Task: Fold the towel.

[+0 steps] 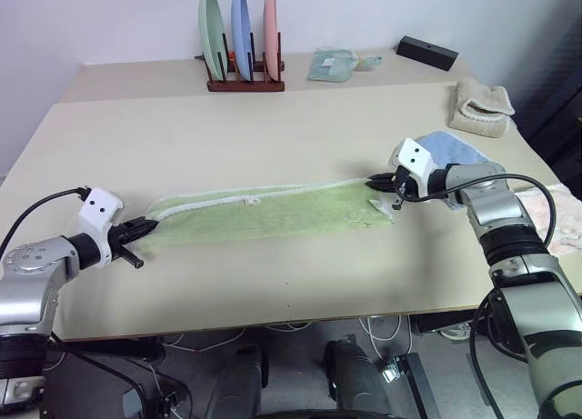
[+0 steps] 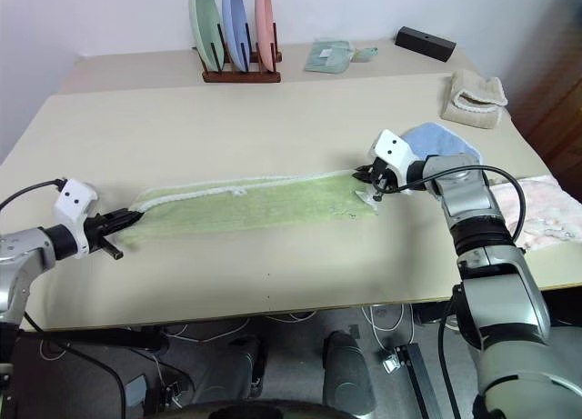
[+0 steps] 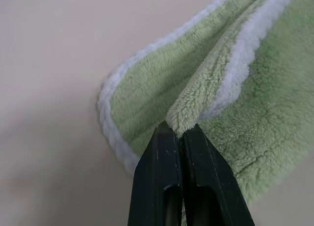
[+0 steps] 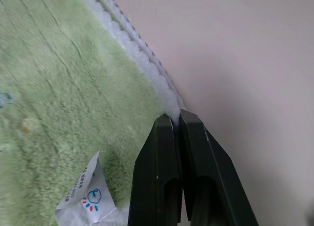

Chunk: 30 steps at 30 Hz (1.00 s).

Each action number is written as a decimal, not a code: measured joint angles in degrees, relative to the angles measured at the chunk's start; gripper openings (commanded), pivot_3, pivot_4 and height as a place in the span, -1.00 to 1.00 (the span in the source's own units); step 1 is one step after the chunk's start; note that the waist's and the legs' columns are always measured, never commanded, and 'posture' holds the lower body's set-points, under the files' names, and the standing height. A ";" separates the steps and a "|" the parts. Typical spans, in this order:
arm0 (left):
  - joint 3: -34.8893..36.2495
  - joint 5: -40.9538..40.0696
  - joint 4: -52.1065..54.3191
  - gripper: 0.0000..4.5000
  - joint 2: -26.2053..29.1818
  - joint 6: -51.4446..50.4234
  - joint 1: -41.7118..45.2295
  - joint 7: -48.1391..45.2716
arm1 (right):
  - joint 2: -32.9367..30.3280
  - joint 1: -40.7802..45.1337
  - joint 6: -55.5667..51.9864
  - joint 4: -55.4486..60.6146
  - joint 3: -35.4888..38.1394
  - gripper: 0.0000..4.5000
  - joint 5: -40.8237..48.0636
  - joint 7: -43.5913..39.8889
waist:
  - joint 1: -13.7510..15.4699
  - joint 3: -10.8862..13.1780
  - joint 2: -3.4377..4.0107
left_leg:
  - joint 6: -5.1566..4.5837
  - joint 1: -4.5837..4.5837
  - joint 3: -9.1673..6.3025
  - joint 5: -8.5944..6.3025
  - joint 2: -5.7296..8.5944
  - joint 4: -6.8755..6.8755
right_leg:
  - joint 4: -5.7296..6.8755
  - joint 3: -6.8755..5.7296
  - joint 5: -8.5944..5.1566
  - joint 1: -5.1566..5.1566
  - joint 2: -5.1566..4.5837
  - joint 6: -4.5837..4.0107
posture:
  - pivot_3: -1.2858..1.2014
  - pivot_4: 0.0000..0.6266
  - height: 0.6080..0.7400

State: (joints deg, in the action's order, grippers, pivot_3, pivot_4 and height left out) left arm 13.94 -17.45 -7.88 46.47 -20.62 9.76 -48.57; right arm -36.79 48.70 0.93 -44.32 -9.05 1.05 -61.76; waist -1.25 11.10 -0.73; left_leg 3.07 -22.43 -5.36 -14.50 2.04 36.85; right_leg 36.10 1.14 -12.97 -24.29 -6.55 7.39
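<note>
Right now I have the light green towel (image 1: 259,214) stretched as a long band across the lower middle of the frame, already doubled lengthwise, with its white scalloped edging along the upper side.

The left gripper (image 1: 145,226), at lower left, is clamped on the towel's left end; my left wrist view shows a pinch of green pile squeezed between the 2 black fingers (image 3: 162,177). The right gripper (image 2: 371,175), at centre right, is clamped on the opposite end, right at the white edging, with the white care label (image 4: 87,199) lying just beside it.

My worry is the thinness of both holds. Each grip looks to be on only a small tuck of fabric at the very edge, so I judge that a hard pull could slip the cloth free, and the layers could then slide apart. The right hold may also have caught only 1 layer; I cannot tell. The light blue towel (image 1: 452,146) lies just beyond the right gripper and could get dragged along.

Both forearms reach in from the lower corners, fingers tilted slightly down and pointing inward toward each other along the towel.
</note>
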 measured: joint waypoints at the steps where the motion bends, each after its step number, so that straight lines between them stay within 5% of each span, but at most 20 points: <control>1: -0.11 0.09 -0.68 -1.00 -0.10 0.26 0.44 0.07 | 0.07 0.05 0.24 -0.21 0.01 -0.98 -0.16 0.08 | -0.01 0.00 0.00 | 0.00 0.00 0.00 0.00 0.00 0.00 | 0.00 0.00 0.00 -0.01 0.00 0.00 | 0.03 -0.52 1.00; 13: -1.27 1.87 -9.48 -1.00 -2.64 4.25 6.87 2.53 | 0.06 0.06 0.75 -0.94 0.89 -0.98 -0.32 1.64 | -0.05 0.00 0.00 | 0.00 0.00 0.00 0.00 0.01 0.00 | 0.02 0.01 0.01 -0.01 0.00 0.01 | 0.03 -0.52 1.00; 16: -1.40 1.84 -10.48 -0.60 -3.65 4.21 6.89 2.68 | 0.15 0.06 0.76 -0.94 1.15 -1.00 -0.26 2.41 | -0.16 0.00 0.00 | 0.00 0.01 -0.01 0.00 0.01 0.00 | 0.03 0.00 0.01 -0.01 0.00 0.02 | 0.03 -0.52 1.00; 19: -1.36 1.93 -11.53 -0.02 -3.80 4.12 7.15 3.70 | 0.21 0.01 0.42 -0.86 1.66 -0.63 -0.16 3.08 | -0.17 0.00 0.00 | 0.00 0.00 -0.01 0.00 0.01 0.00 | 0.03 0.00 0.01 -0.01 0.00 0.02 | 0.03 -0.52 1.00; 23: -0.66 2.10 -12.19 0.81 -4.02 4.52 7.38 6.39 | -0.33 -1.56 -0.10 1.85 2.84 0.17 -0.16 4.35 | -0.09 0.00 0.00 | 0.00 0.00 -0.01 0.00 0.01 0.00 | 0.03 0.01 0.02 -0.01 0.00 0.03 | 0.03 -0.52 1.00; 30: 7.70 -3.47 -5.69 0.81 -6.53 1.77 3.32 10.46 | -6.79 -10.87 -5.63 17.76 8.16 0.17 0.93 6.80 | 0.21 0.00 0.00 | -0.01 -0.02 -0.01 -0.01 0.04 0.03 | 0.02 0.03 0.05 -0.01 -0.05 0.09 | 0.03 -0.52 1.00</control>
State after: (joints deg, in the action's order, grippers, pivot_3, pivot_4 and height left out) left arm 21.65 -20.93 -13.57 39.94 -18.86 13.08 -38.11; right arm -43.58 37.83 -4.70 -26.57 -0.90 1.98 -54.96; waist -1.05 11.10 -0.73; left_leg 3.06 -22.46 -5.37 -14.51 2.09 36.88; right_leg 36.12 1.17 -12.92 -24.30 -6.60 7.48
